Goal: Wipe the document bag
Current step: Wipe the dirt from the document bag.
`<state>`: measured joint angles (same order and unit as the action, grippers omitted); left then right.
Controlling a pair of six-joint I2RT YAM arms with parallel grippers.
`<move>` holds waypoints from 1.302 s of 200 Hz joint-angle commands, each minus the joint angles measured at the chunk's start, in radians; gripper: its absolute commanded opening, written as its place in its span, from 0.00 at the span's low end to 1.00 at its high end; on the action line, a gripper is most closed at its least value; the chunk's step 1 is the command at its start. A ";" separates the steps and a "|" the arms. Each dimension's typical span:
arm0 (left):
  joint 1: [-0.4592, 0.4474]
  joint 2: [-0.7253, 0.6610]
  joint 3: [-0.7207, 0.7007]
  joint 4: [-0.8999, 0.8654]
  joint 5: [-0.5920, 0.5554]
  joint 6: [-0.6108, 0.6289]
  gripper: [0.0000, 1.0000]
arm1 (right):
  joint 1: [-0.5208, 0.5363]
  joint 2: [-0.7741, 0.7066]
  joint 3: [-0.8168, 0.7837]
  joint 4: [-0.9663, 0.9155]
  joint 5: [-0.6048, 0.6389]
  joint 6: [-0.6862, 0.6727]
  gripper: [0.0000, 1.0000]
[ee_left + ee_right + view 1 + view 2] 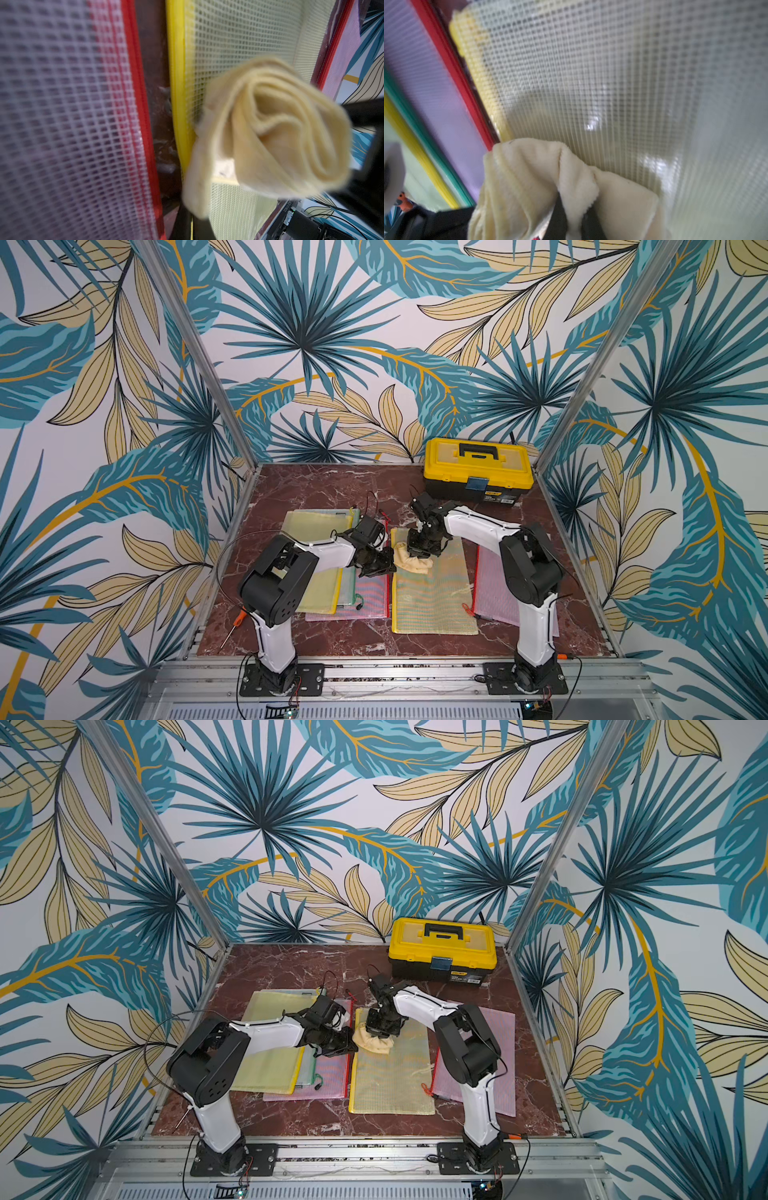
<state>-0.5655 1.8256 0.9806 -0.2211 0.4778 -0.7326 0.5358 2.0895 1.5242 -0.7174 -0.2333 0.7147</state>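
The bag (432, 597) lies flat at the middle of the surface (316, 485), with the cloth (412, 563) on its far end. A pile of bags (328, 593) lies just left of it, another bag (494, 589) just right. The toolbox (478, 470) stands behind them at the back right

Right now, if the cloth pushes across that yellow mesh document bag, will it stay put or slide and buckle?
It may slide: the yellow mesh document bag lies flat on a smooth marble-look table. It looks thin and see-through, so it is probably floppy and light, and might wrinkle under the cloth.
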 commanded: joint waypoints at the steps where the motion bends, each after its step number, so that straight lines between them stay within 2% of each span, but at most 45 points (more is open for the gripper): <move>1: -0.003 -0.043 -0.021 -0.007 0.001 0.005 0.00 | -0.015 0.085 0.089 -0.034 0.024 0.022 0.00; 31: -0.002 -0.051 -0.034 -0.009 -0.003 0.007 0.00 | -0.094 0.089 0.134 -0.096 0.113 0.008 0.00; 66: 0.004 -0.052 -0.042 -0.009 -0.010 0.008 0.00 | -0.241 -0.026 0.006 -0.167 0.211 -0.066 0.00; 80: 0.006 -0.046 -0.037 -0.009 -0.008 0.012 0.00 | -0.261 -0.049 -0.013 -0.191 0.229 -0.091 0.00; 99: 0.008 -0.036 -0.028 -0.011 0.004 0.014 0.00 | -0.214 -0.038 0.018 -0.180 0.183 -0.082 0.00; 117: 0.009 -0.028 -0.017 -0.012 0.013 0.015 0.00 | -0.120 0.026 0.124 -0.179 0.164 -0.050 0.00; 134: 0.009 -0.028 -0.019 -0.014 0.012 0.013 0.00 | -0.047 0.102 0.221 -0.148 0.096 -0.011 0.00; 159: 0.010 -0.031 -0.026 -0.022 0.006 0.016 0.00 | -0.020 0.167 0.273 -0.124 0.046 0.022 0.00; 185: 0.019 -0.047 -0.040 -0.027 -0.016 0.009 0.00 | -0.061 0.101 0.165 -0.138 0.120 -0.008 0.00; 216: 0.038 -0.057 -0.040 -0.027 -0.022 0.005 0.00 | -0.199 -0.085 -0.102 -0.100 0.164 -0.036 0.00; 232: 0.046 -0.055 -0.033 -0.026 -0.016 0.002 0.00 | -0.255 -0.160 -0.173 -0.112 0.196 -0.058 0.00; 243: 0.047 -0.051 -0.024 -0.027 -0.009 0.002 0.00 | -0.257 -0.182 -0.179 -0.130 0.211 -0.064 0.00; 260: 0.047 -0.040 -0.009 -0.027 -0.004 -0.001 0.00 | -0.204 -0.178 -0.171 -0.106 0.162 -0.037 0.00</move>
<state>-0.5259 1.7988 0.9543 -0.2321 0.4782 -0.7311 0.2493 1.9255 1.3651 -0.8211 -0.0608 0.6804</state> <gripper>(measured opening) 0.044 0.104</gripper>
